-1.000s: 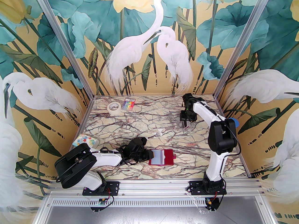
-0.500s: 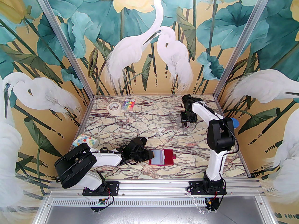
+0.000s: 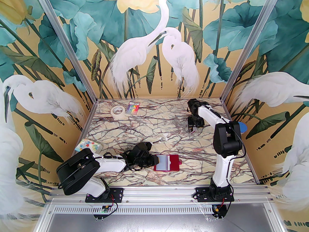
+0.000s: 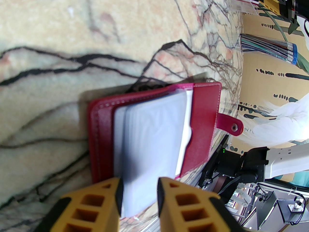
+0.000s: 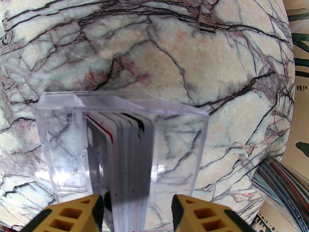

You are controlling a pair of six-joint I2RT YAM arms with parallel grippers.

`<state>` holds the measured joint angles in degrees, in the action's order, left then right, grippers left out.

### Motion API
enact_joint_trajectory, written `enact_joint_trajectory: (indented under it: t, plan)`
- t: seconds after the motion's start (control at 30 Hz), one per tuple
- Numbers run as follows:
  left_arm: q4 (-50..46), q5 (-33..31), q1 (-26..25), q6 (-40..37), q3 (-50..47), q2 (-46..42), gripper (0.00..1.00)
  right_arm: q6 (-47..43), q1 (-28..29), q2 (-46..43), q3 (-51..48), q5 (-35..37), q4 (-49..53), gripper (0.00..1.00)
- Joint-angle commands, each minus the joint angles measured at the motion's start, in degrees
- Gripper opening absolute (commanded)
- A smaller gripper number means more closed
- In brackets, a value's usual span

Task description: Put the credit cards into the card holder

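Straddling credit cards in clear case, right hand apart; left hand open over card holder.

Surface: flat, cream marble pattern with dark red and black veins; reaches to all three walls.
Back wall: printed mural, two white egrets on an ochre ground, teal lotus leaves, a pale yellow bloom above.
Left wall: same mural, one egret with head bowed, broad teal leaves.
Right wall: same mural, egret plumage and teal leaves.
Corner posts: bare aluminium profiles, one at each rear corner, leaning outward toward the top.
Front rail: slotted aluminium along the near edge of the surface.
Vent strip: perforated metal, just in front of the rail.
Front panel: plain grey sheet metal.
Light: bright, even; shadows soft.
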<state>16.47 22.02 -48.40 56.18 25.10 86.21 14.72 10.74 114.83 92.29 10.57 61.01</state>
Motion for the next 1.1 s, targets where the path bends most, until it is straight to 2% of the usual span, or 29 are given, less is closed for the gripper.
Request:
enact_joint_trajectory:
  t: [0.0, 0.77, 1.07]
  plan:
    - [-2.6, -1.7, -0.4, 0.3, -0.9, 0.8, 0.31, -0.2, -0.2, 1.4, 1.7, 1.7, 1.1, 0.5]
    - [-2.7, -1.6, -0.4, 0.2, -0.6, 1.3, 0.31, 0.2, -0.2, 0.2, 3.1, 3.8, 2.9, 0.45]
    - [-2.7, -1.6, -0.4, 0.2, -0.7, 1.4, 0.31, 0.3, -0.1, -0.1, 3.3, 3.3, 3.3, 0.36]
